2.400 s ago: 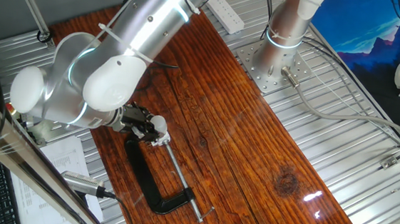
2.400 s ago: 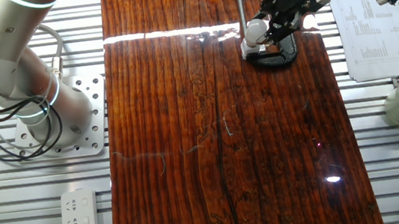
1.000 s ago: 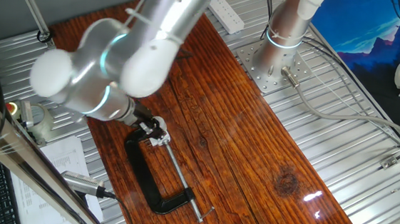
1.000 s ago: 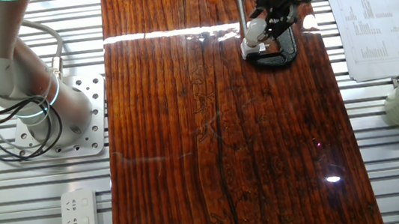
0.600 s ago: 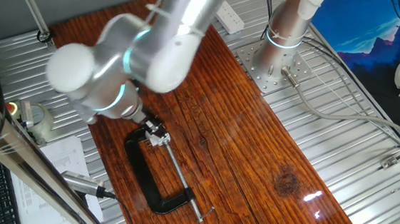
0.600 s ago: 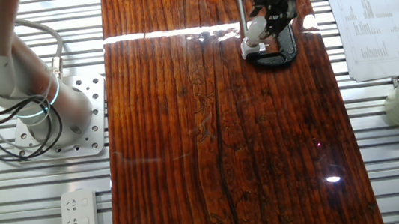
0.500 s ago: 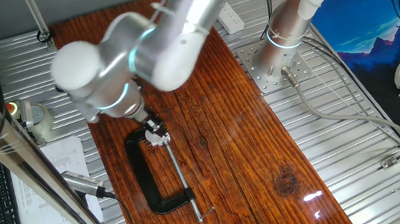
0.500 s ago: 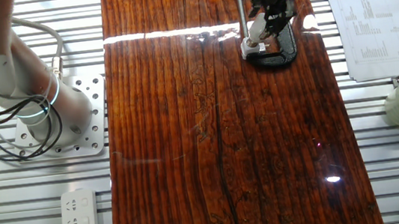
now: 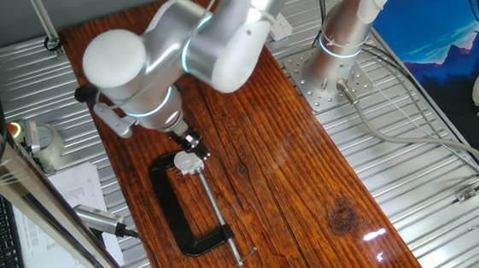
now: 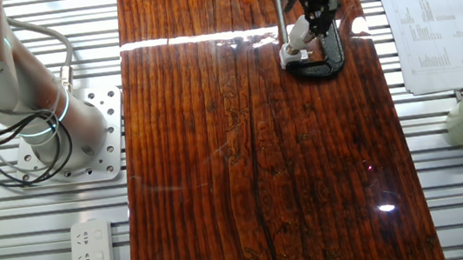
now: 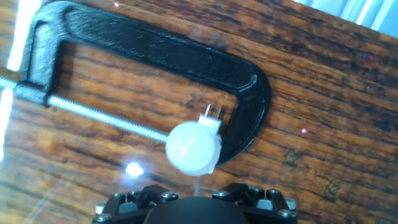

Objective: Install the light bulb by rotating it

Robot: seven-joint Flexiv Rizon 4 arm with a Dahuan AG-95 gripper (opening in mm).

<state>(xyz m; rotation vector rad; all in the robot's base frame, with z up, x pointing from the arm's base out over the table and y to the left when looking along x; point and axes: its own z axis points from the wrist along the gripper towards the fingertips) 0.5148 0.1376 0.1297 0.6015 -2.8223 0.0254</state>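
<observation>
Light bulb (image 11: 193, 148) sits near the middle of the hand view, its rounded pale head facing the camera, mounted on a small white socket block (image 11: 211, 122) whose two metal pins stick out toward 1 o'clock. The block lies in the mouth of a black C-clamp (image 11: 155, 59), whose threaded screw (image 11: 106, 116) runs in from 9 o'clock and meets the bulb's edge. The clamp's curved frame wraps around from 11 o'clock to 4 o'clock of the bulb.

In the other fixed view the bulb (image 10: 298, 31) shows at 12 o'clock on the wooden board (image 10: 251, 145), with the gripper (image 10: 317, 17) just at its 1 o'clock side. In one fixed view the bulb (image 9: 188, 161) lies at 5 o'clock of the gripper (image 9: 192, 143), just below the dark fingertips. The fingers appear clear of the bulb, but how wide they stand cannot be told. A printed sheet (image 10: 435, 32) lies at 3 o'clock of the clamp.
</observation>
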